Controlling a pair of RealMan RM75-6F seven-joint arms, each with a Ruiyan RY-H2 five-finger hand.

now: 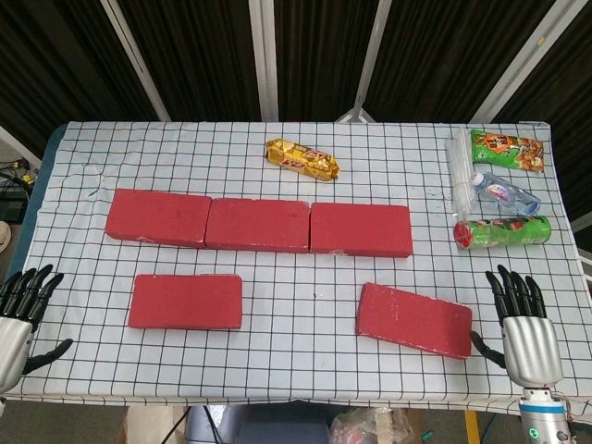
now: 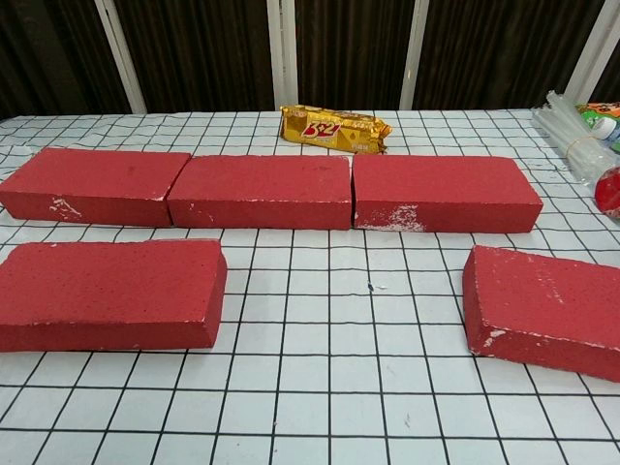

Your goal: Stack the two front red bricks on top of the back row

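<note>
Three red bricks lie end to end as a back row: left, middle and right. In front lie two more red bricks: the front left brick, square to the row, and the front right brick, turned slightly askew. My left hand hovers open at the table's left edge, apart from the front left brick. Just right of the front right brick is my right hand, open and holding nothing. Neither hand shows in the chest view.
A gold snack packet lies behind the back row. At the far right lie a green snack bag, a clear wrapped bundle, a water bottle and a green can. The checked cloth covers the table.
</note>
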